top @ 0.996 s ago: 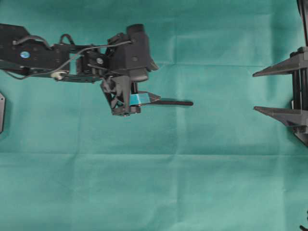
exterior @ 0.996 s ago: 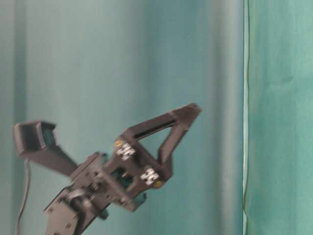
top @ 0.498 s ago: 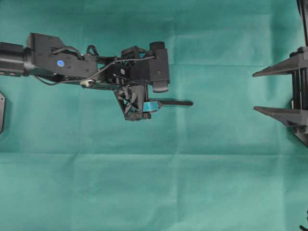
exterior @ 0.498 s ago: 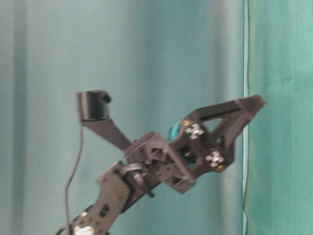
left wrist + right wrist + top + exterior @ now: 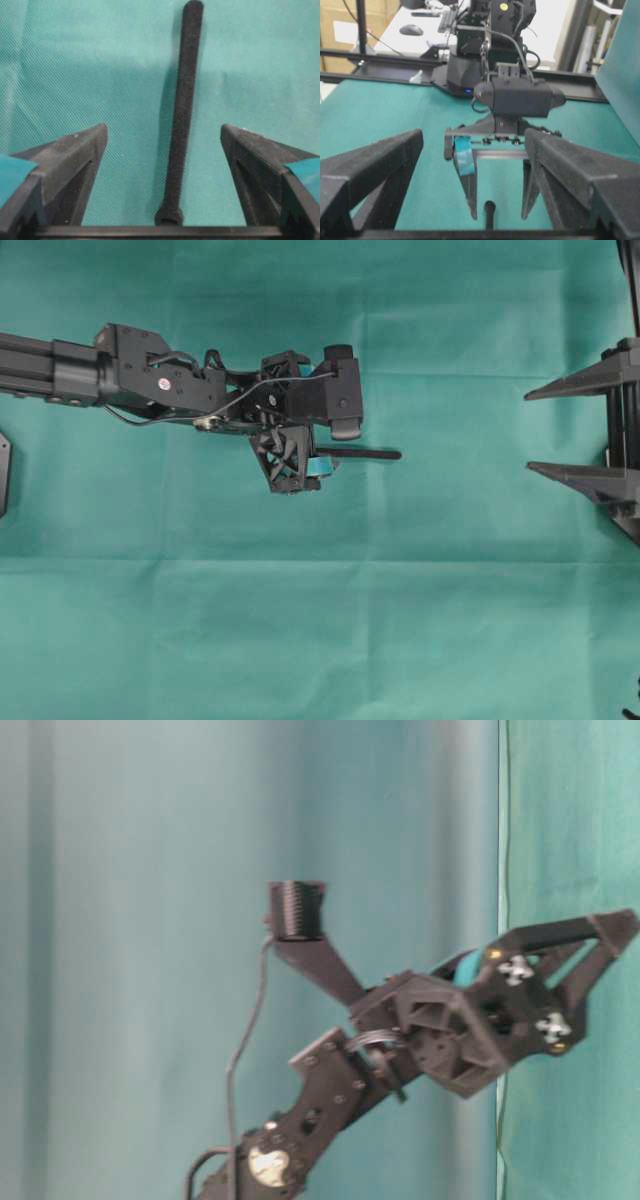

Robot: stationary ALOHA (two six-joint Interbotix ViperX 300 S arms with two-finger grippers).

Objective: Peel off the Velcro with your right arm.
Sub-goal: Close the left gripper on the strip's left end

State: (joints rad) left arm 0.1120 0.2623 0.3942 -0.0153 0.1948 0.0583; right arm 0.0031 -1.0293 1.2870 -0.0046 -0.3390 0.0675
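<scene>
One Velcro strip [image 5: 362, 453] lies on one green-covered worktop [image 5: 320, 640]. Two black robot arms: the left arm [image 5: 150, 385] and the right arm [image 5: 615, 440]. Two grippers, one per arm: the left gripper [image 5: 162, 137] and the right gripper [image 5: 470, 140] (each with two fingers, four in all).

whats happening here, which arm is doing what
The left tool, the one with teal tape on its fingers, is open and straddling the Velcro, a thin black strip lying flat on the green cloth. Neither finger touches the strip. The right tool, meant to peel it, sits open at the far edge of the overhead view, well away from the strip.
</scene>
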